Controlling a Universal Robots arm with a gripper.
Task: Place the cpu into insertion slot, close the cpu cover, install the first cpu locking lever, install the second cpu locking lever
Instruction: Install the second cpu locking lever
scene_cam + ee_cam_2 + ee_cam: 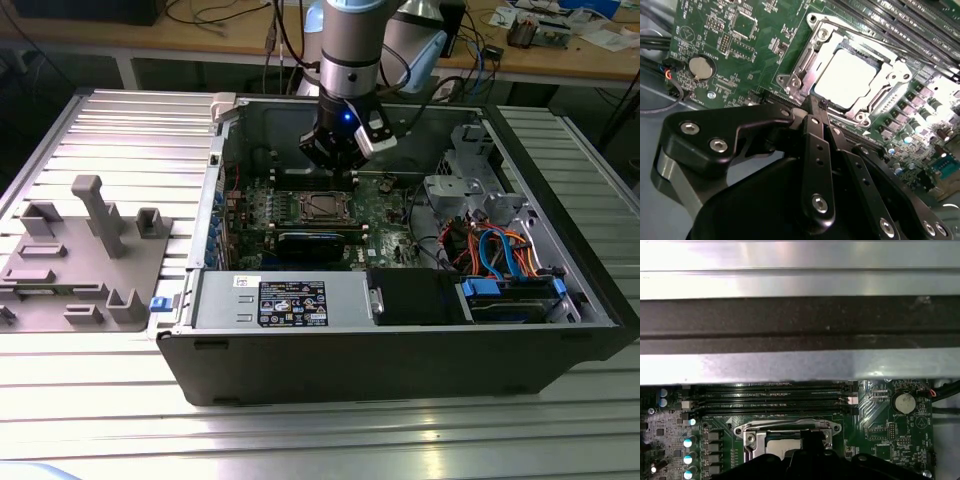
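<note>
Ribbed metal table tops (110, 130) run under everything, and an open computer case (400, 350) lies on its side on them. At the table's edge on the exterior view's left sits a grey holder (80, 250) with pegs and slots.

Inside the case I see the green motherboard (720, 55). My gripper (338, 150) hangs just above the board, near the back wall of the case. In the second wrist view its black fingers (817, 150) are pressed together, and I see nothing held between them. Their tips point at the near edge of the socket.

The cpu (845, 80) lies flat in the insertion slot (880, 100), in the middle part of the board. Its pale metal top shines up through the square window. The cpu cover (807, 60) looks to be lying flat around the chip, so I think it is already down.

So I judge the chip is in and the cover is closed. I cannot tell if either locking lever is hooked in yet. The fingers sit right by the socket's edge, so I think the lever work is what I am on.
</note>
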